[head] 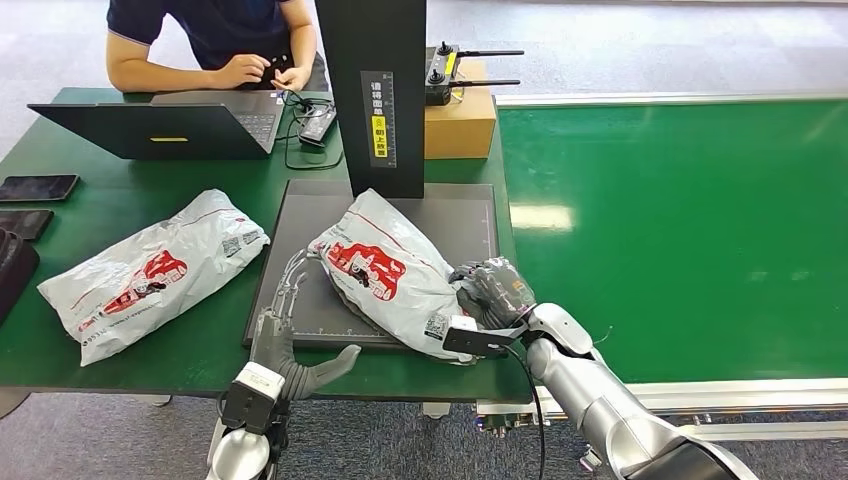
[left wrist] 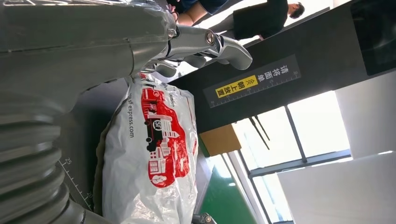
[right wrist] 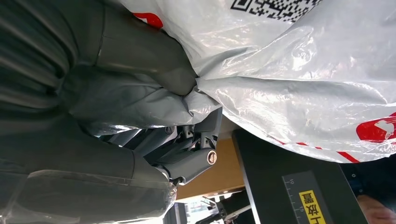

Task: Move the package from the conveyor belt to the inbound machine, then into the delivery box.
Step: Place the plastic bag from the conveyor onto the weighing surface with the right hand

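White-and-red crinkled plastic package [head: 395, 275] lies on the dark flat inbound machine platform [head: 470, 215], grasped by my right hand [head: 492, 292]; left hand [head: 285, 335] released. Delivery box outstanding.

— How many packages?
— Two white plastic ones: one package [head: 395, 270] on the dark scanner plate [head: 470, 215], a second package [head: 150, 270] near the desk's [head: 120, 365] left edge.
— Other things?
— One laptop [head: 165, 125] and one cardboard box [head: 460, 120] at the far edge, two phones [head: 38, 187] at the left edge, one person [head: 215, 35] behind — and two robot hands, left hand [head: 290, 345], right hand [head: 495, 290].
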`<state>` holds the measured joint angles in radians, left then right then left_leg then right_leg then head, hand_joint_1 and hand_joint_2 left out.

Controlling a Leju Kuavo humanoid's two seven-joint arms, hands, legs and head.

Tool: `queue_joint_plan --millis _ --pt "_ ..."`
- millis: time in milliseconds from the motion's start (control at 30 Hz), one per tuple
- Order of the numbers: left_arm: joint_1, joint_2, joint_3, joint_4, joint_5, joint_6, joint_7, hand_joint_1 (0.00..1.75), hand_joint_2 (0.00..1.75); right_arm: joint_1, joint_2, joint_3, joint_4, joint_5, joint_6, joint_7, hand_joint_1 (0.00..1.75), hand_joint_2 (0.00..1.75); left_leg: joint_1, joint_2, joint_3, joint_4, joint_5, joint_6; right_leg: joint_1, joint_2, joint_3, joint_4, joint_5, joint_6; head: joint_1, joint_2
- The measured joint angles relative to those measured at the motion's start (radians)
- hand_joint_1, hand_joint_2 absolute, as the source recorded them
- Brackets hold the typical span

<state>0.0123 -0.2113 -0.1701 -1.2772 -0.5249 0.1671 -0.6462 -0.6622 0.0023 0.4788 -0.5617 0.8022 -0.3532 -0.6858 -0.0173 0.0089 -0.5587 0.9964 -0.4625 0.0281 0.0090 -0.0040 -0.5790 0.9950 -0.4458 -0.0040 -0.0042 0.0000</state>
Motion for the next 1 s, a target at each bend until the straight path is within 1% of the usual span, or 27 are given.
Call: queue_joint_plan --millis 200,467,500,600,633,767,1000 --pt "0.002 0.0 0.001 0.0 0.001 0.0 -0.001 0.0 1.75 0.008 -0.005 0.039 -0.024 -0.064 0.052 -0.009 1.75 1.75 0.0 0.0 0.0 0.0 0.0 0.0 0.0 0.0 0.0 0.0 0.0 0.0 0.0 0.0" --pt "0.003 0.0 0.006 0.0 0.002 -0.002 -0.002 0.0 1.75 0.011 -0.013 0.095 -0.043 -0.101 0.068 -0.01 1.75 1.75 0.0 0.0 0.0 0.0 0.0 0.0 0.0 0.0 0.0 0.0 0.0 0.0 0.0 0.0" --pt "0.003 0.0 0.006 0.0 0.002 -0.002 -0.002 0.0 1.75 0.011 -0.014 0.102 -0.045 -0.107 0.069 -0.01 1.62 1.75 0.0 0.0 0.0 0.0 0.0 0.0 0.0 0.0 0.0 0.0 0.0 0.0 0.0 0.0" --pt "0.003 0.0 0.008 0.0 0.001 -0.003 -0.002 0.0 1.75 0.012 -0.015 0.116 -0.049 -0.126 0.076 -0.01 0.31 1.75 0.0 0.0 0.0 0.0 0.0 0.0 0.0 0.0 0.0 0.0 0.0 0.0 0.0 0.0" --pt "0.003 0.0 0.009 0.0 0.001 -0.003 -0.002 0.0 1.75 0.012 -0.015 0.118 -0.052 -0.134 0.08 -0.01 0.0 1.75 0.0 0.0 0.0 0.0 0.0 0.0 0.0 0.0 0.0 0.0 0.0 0.0 0.0 0.0" --pt "0.002 0.0 0.009 0.0 -0.002 -0.004 0.002 0.0 1.75 0.014 -0.015 0.121 -0.06 -0.15 0.066 -0.005 0.0 1.75 0.0 0.0 0.0 0.0 0.0 0.0 0.0 0.0 0.0 0.0 0.0 0.0 0.0 0.0" --pt "0.002 0.0 0.009 0.0 -0.004 -0.004 0.009 0.0 1.75 0.011 -0.015 0.115 -0.062 -0.117 -0.028 0.052 0.0 1.75 0.0 0.0 0.0 0.0 0.0 0.0 0.0 0.0 0.0 0.0 0.0 0.0 0.0 0.0"
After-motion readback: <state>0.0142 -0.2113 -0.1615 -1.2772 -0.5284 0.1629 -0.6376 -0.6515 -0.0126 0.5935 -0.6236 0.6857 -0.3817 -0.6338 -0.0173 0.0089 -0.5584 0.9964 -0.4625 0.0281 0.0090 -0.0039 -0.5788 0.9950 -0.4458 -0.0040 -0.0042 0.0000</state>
